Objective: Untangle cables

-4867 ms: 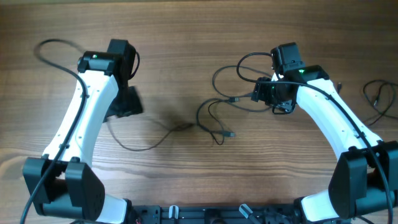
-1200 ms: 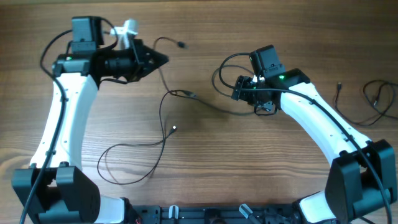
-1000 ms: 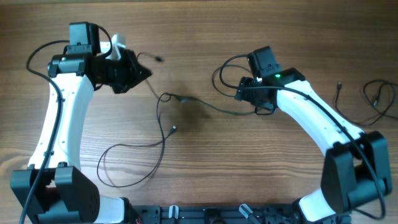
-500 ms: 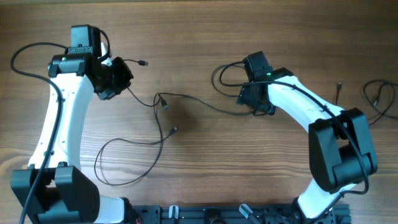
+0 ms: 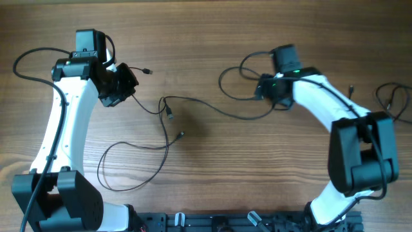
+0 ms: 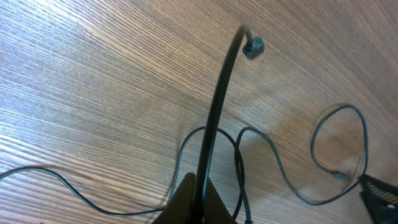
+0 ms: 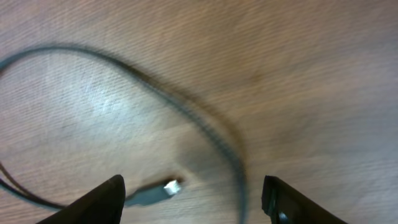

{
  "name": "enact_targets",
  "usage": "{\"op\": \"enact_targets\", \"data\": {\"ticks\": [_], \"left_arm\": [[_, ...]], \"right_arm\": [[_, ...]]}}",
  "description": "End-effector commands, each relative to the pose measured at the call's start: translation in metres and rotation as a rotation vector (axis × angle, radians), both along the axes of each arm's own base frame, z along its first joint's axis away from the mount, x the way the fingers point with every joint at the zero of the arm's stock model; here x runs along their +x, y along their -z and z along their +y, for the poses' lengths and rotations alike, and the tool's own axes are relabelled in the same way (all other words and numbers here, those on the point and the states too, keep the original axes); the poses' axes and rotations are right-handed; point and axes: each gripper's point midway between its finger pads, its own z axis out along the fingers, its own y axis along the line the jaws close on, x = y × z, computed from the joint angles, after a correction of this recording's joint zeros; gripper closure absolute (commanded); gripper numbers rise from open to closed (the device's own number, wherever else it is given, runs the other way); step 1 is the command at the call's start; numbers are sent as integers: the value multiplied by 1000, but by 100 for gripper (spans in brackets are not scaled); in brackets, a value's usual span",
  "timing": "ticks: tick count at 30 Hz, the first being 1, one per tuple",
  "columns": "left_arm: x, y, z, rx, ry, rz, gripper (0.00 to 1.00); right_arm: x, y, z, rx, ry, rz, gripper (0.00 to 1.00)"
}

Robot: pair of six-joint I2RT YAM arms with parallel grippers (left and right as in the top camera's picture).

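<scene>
Thin dark cables (image 5: 193, 102) lie spread across the middle of the wooden table, with small plugs (image 5: 170, 116) near the centre and a wide loop (image 5: 106, 169) at the lower left. My left gripper (image 5: 121, 87) is shut on one cable; in the left wrist view that cable (image 6: 217, 106) rises from the closed jaws to its plug tip (image 6: 252, 46). My right gripper (image 5: 265, 90) stands open over another cable's loops. Between its fingers (image 7: 106, 199), a blurred cable (image 7: 217, 137) and a silvery plug (image 7: 169, 186) rest on the wood, not held.
More thin cables (image 5: 391, 100) lie at the right edge, with a small plug (image 5: 351, 90) beside them. The left arm's own thicker black cable (image 5: 29, 57) arcs out at the far left. Both arm bases stand at the front edge.
The left gripper has carried its cable leftward, drawing it out across the table, then held still. The right gripper has moved lower, staying open.
</scene>
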Motion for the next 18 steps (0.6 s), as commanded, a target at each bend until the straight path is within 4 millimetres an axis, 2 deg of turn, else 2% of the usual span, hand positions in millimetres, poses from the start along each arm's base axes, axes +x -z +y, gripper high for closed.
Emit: {"op": "enact_targets", "data": {"ticks": [1, 4, 9, 18], "left_arm": [[-3, 2, 2, 15, -5, 7, 96], [-3, 2, 2, 15, -5, 7, 96], [-4, 2, 2, 15, -5, 11, 96], [-5, 3, 2, 14, -5, 18, 96]], "right_arm": [[2, 8, -12, 30, -176, -8, 27], [5, 8, -18, -16, -295, -37, 27], [10, 7, -17, -61, -423, -75, 27], [12, 7, -23, -111, -436, -79, 31]]}}
